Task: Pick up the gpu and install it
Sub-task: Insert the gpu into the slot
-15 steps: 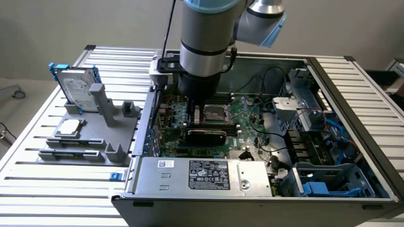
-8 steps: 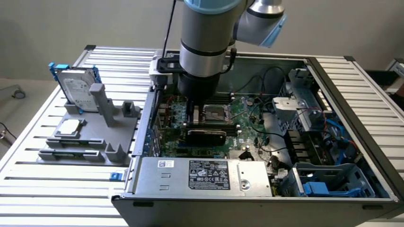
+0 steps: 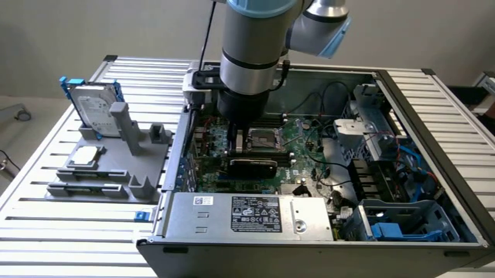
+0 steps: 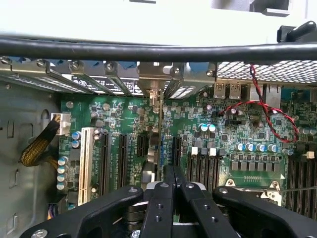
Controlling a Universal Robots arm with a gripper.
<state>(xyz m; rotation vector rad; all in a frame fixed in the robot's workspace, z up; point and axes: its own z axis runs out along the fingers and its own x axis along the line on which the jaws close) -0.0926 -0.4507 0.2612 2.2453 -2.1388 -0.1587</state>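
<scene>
**Gripper** [image 4: 170, 173]: one, on one arm. It is shut on nothing.

**Gpu** [image 3: 251, 168]: one. It is directly under the hand inside the open case [image 3: 433, 110]. It stands edge-on at the motherboard [image 4: 233, 134], with its bracket end toward the rear slot covers [image 4: 99, 79] ahead of the hand. Whether its lower edge has entered a slot cannot be told.

**Counted ahead of the hand:** one white slot [image 4: 86, 158], at least four black slots [image 4: 122, 158], and one red-and-black twisted wire [image 4: 270, 111].

**Counted outside the case, well away from the hand:** one hard drive [image 3: 93, 107] in a blue frame, stood on one grey fixture [image 3: 108, 174].

**Hazards, as judged**
- The card edge could be set beside the slot rather than in it if the card is tilted.
- The bracket could be caught on the slot covers.
- The board could be stressed if force is applied while the card is misaligned.
- The thin card could slip between the fingers.
</scene>
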